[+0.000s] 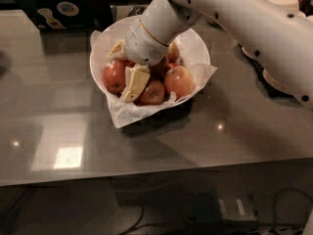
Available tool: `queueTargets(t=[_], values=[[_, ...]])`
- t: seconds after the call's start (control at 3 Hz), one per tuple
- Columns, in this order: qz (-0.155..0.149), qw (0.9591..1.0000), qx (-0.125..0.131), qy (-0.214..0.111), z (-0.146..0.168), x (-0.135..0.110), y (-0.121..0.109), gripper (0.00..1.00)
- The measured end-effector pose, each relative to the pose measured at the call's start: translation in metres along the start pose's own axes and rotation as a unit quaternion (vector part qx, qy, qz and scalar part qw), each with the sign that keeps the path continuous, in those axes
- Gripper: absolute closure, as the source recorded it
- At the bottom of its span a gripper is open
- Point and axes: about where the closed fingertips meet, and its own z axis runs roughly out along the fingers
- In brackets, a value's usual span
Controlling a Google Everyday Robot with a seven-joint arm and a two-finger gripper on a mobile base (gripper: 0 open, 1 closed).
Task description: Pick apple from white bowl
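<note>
Though already down in the pile with the hand [122, 75] spread wide, straddling the deep red apple [111, 77], yet to pinch or lift it. Lying at the left of the white bowl [195, 39] on the table [205, 131]. Done, seemingly, with the reach; left to close, then raise clear of neighbouring apples.

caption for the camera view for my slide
Robot gripper down among the apples in a white bowl on a grey counter.
</note>
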Motion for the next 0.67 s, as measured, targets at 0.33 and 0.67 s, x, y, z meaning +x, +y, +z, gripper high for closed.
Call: queueTargets(t=[0.33,0.67], values=[[0.004,1.0000,0.000,0.002,0.0047,0.0042,-0.0018,0.44],[0.004,1.0000,0.000,0.002,0.0035,0.0033,-0.0022,0.67]])
